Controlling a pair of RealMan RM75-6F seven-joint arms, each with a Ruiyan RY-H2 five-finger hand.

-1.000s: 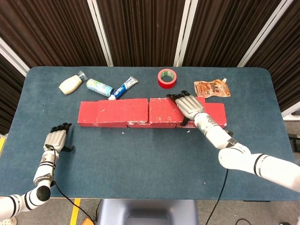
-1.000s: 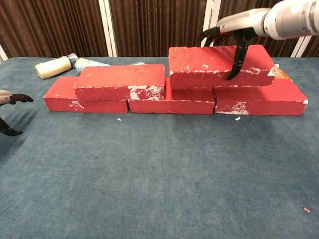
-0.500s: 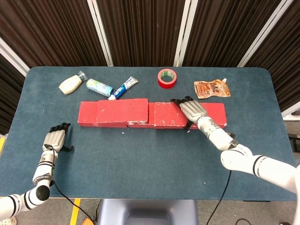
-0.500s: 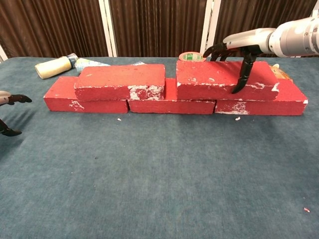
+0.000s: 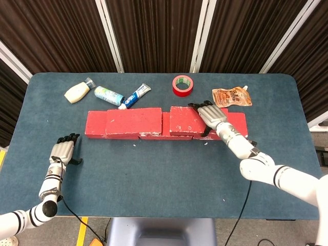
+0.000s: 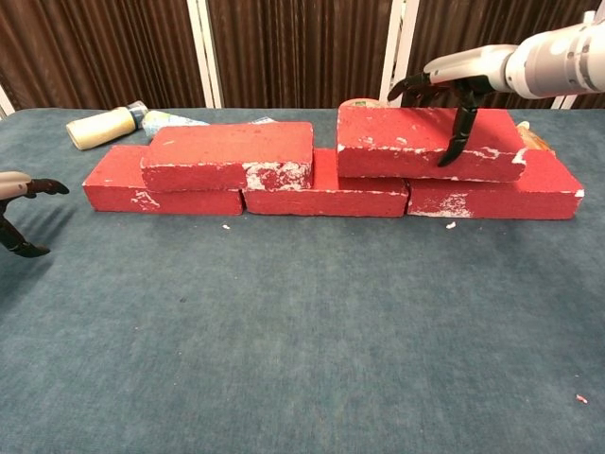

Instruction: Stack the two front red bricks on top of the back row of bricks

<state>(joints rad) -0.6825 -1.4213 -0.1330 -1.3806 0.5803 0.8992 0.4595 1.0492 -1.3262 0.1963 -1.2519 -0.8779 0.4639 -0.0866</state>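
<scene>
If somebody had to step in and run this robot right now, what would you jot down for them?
Right robot hand: grips the right upper brick from above, one finger down its front face. The brick is held just above the back row, spanning the middle and right bricks.
Left robot hand: holds nothing, fingers apart, near the front left table edge.
Left upper brick: already on the back row, nothing touching it.
Done: only the left upper brick is up on the row.
Left: set down and let go of the right upper brick, lift the hand clear, check the brick sits steady.
</scene>
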